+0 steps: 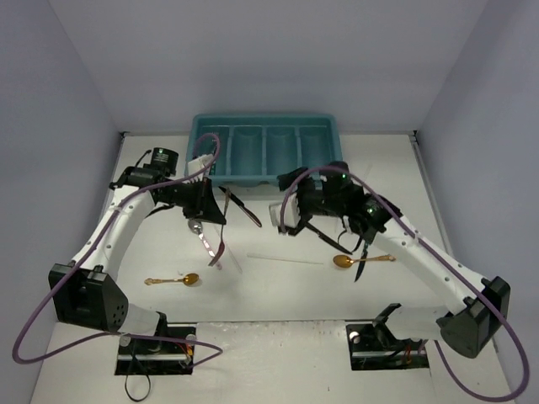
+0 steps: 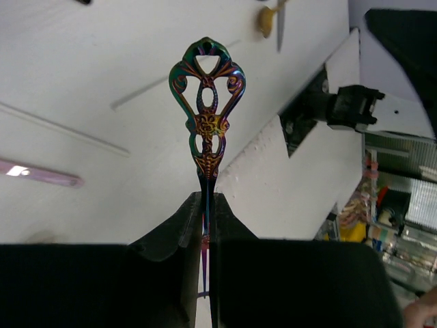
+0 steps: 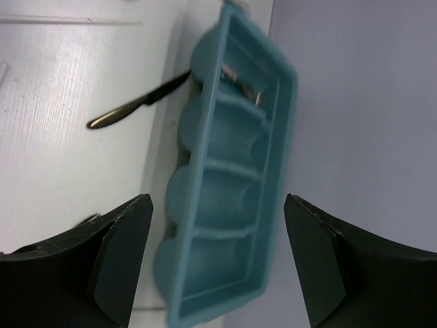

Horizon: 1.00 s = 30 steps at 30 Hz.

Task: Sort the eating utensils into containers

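My left gripper (image 2: 206, 205) is shut on the thin neck of an iridescent utensil (image 2: 207, 116) with an ornate openwork handle, held above the table. From above, that left gripper (image 1: 199, 220) hangs left of centre with the utensil (image 1: 204, 240) pointing down toward the near side. My right gripper (image 3: 218, 225) is open and holds nothing. It looks along the teal tray (image 3: 273, 137) of containers, whose far compartment holds utensils (image 3: 240, 83). In the top view the right gripper (image 1: 285, 202) is just in front of the tray (image 1: 337, 126).
A dark knife (image 1: 240, 206) lies by the tray's front edge. One gold spoon (image 1: 173, 280) lies near left. Another gold spoon (image 1: 358, 261) lies near right beside a black knife (image 1: 364, 268). A thin pale stick (image 1: 286, 259) and a purple piece (image 1: 221, 251) lie mid-table.
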### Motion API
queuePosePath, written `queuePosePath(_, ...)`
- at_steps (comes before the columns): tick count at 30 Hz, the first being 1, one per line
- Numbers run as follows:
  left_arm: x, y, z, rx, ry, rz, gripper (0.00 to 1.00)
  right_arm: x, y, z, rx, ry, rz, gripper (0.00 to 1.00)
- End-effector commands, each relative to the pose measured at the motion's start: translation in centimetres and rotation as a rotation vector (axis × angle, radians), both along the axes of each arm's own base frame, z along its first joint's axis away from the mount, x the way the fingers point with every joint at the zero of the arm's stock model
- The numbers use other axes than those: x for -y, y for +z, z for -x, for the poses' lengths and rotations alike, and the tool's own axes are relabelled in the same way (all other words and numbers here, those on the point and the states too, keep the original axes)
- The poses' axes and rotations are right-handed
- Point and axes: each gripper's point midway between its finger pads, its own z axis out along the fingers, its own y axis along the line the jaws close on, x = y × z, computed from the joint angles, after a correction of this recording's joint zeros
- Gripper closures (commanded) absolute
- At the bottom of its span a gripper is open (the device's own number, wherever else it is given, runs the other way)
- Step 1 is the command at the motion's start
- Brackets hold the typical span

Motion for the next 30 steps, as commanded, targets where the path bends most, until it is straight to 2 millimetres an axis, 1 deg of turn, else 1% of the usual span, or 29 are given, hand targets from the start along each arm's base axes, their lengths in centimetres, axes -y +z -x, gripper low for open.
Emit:
queuePosePath(1,2.9,2.3,3.1,-0.051,-0.102,0.12,1.0,-3.9,1.7,3.1,0.398,0.333,0.113,0.27)
queuePosePath(2,3.4,2.0,3.8,-0.067,-0.125,0.122,1.0,-4.4,1.4,3.7,0.417,0.369,0.123,0.27)
queuePosePath(3,3.6,1.9,4.2,-0.073,-0.134,0.12,1.0,-4.9,0.3,4.6,0.425,0.414,0.14,0.27)
queuePosePath(4,3.8,1.7,4.6,-0.084,-0.145,0.116,1.0,-5.2,-0.3,5.0,0.447,0.448,0.158,0.28)
queuePosePath(6,4.1,1.2,5.1,-0.091,-0.158,0.103,1.0,-5.6,-1.2,5.6,0.478,0.496,0.184,0.28)
queuePosePath(9,4.3,0.9,5.5,-0.099,-0.164,0.092,1.0,-6.1,-1.9,6.0,0.493,0.538,0.198,0.3)
queuePosePath(13,4.6,0.5,5.8,-0.1,-0.176,0.069,1.0,-6.8,-2.6,6.1,0.507,0.577,0.214,0.31)
queuePosePath(18,4.6,-0.5,6.2,-0.111,-0.182,0.039,1.0,-7.9,-2.6,6.4,0.515,0.607,0.216,0.36)
queuePosePath(23,4.7,-0.8,6.4,-0.107,-0.187,0.023,1.0,-8.9,-3.0,6.6,0.514,0.628,0.224,0.45)
queuePosePath(26,4.7,-0.8,6.4,-0.104,-0.191,0.018,1.0,-9.4,-3.5,6.7,0.512,0.639,0.235,0.47)
queuePosePath(29,4.8,-0.7,6.5,-0.101,-0.197,0.02,1.0,-9.9,-3.7,6.9,0.508,0.645,0.242,0.53)
queuePosePath(30,4.9,-0.7,6.6,-0.102,-0.2,0.019,1.0,-10.1,-3.9,6.9,0.505,0.648,0.246,0.57)
